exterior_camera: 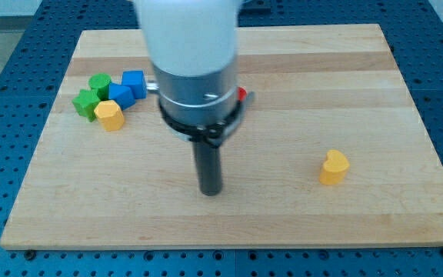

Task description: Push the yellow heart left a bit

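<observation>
The yellow heart [334, 167] lies on the wooden board [283, 215] at the view's lower right, apart from every other block. My tip [210, 191] rests on the board near the bottom centre, well to the left of the heart, with a wide gap between them. The white and grey arm body hangs above the tip and hides part of the board's middle.
A cluster at the view's upper left holds a yellow hexagon-like block [110, 115], two green blocks [85, 102] [99, 83] and two blue blocks [121, 95] [134, 81]. A red block [243, 95] peeks out from behind the arm. Blue pegboard surrounds the board.
</observation>
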Robot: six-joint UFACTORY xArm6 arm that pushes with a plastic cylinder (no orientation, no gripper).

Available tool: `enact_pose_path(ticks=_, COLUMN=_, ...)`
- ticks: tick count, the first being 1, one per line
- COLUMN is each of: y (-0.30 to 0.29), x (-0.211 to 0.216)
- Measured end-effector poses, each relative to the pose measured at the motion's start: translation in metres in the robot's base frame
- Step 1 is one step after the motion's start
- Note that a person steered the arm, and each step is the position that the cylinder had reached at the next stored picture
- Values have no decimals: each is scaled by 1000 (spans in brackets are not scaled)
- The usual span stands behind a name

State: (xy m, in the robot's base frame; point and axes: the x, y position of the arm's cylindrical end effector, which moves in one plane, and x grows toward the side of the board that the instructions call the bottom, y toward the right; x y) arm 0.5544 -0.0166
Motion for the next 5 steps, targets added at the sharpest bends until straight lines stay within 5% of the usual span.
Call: enact_pose_path(ticks=5, y=187, x=5)
